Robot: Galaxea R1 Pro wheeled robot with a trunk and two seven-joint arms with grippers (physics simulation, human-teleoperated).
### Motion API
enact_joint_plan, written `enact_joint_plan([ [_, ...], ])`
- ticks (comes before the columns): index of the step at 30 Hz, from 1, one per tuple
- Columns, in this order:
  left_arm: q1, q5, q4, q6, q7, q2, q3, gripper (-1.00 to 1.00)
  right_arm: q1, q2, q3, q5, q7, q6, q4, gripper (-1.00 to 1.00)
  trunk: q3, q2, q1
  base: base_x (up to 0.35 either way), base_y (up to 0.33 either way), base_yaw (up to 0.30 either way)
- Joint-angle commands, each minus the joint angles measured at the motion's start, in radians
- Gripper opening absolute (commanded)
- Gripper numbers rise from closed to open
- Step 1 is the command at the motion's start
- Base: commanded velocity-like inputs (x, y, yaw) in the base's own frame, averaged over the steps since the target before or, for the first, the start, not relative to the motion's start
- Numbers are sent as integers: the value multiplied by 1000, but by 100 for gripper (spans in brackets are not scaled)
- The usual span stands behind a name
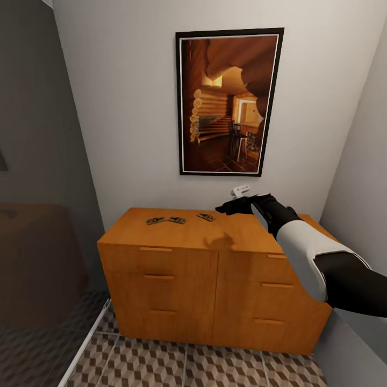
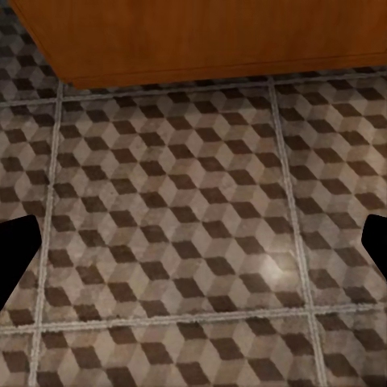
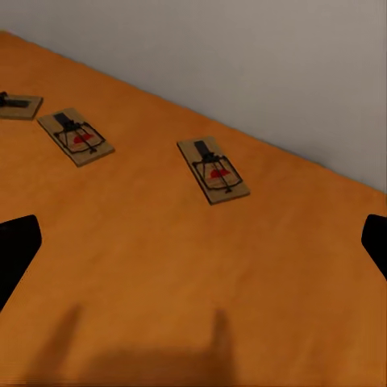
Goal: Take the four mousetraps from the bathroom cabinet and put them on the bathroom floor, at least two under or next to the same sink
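Nearest, along the bottom of the head view, ran the bathroom floor (image 1: 215, 365) with its brown, beige and white cube-patterned tiles. In the left wrist view the same tiles (image 2: 185, 234) lay under the left gripper (image 2: 193, 250), whose two dark fingertips (image 2: 16, 254) showed at the left and right edges of the frame with a wide gap between them, so the jaws were spread and held nothing. An orange-brown wooden edge crossed the top of that frame.

Behind the tiles, in the middle of the head view, stood the cabinet (image 1: 177, 279), low and wide, with drawer fronts and slim wooden bar handles. The right arm (image 1: 317, 258) came in from the lower right of the frame, and the right gripper (image 1: 228, 207) hung over the back of the cabinet's top surface, right of centre, casting a shadow on the wood. In the right wrist view its dark fingertips (image 3: 16, 254) also sat far apart at the frame's edges, jaws spread and empty, above the orange surface.

Three mousetraps were visible on the top near the back: one (image 1: 156, 220) at the left, a second (image 1: 177, 220) just beside it, and a third (image 1: 205, 217) nearest the gripper. Farthest back, a framed picture (image 1: 228, 102) hung on the pale wall (image 1: 123, 107).
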Motion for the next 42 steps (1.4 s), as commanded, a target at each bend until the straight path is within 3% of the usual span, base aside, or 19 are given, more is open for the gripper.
enact_joint_plan([
  [1, -1, -1, 3, -5, 0, 0, -4, 100, 0, 0, -2, 10, 8, 4, -1, 100, -1, -1, 0, 1, 0, 0],
  [29, -1, -1, 3, -5, 0, 2, -3, 100, 0, -13, -2, 5, 27, 0, 34, 100, -1, -1, 0, 0, 0, 0],
  [42, -1, -1, 3, -5, 0, 2, -4, 100, 0, -28, -2, 4, 151, -1, 54, 100, -1, -1, 0, 0, 0, 0],
])
